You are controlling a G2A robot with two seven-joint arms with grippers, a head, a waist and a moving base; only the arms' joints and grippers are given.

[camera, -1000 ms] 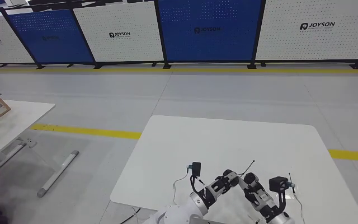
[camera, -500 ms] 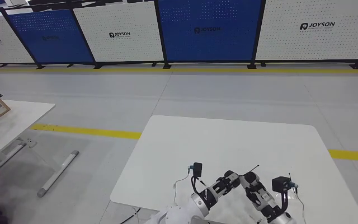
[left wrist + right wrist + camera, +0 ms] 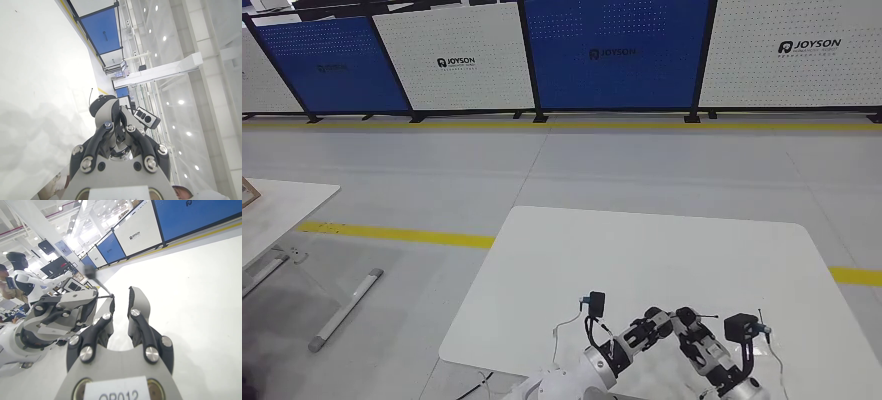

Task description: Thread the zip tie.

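The left claw (image 3: 118,111) is pinched shut on the zip tie (image 3: 102,285). The right claw (image 3: 122,298) is slightly open, 1 fingertip (image 3: 112,302) touching the tie.

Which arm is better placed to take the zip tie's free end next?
Right: the right tool is open with the zip tie close beside it; the left tool is shut on the zip tie.
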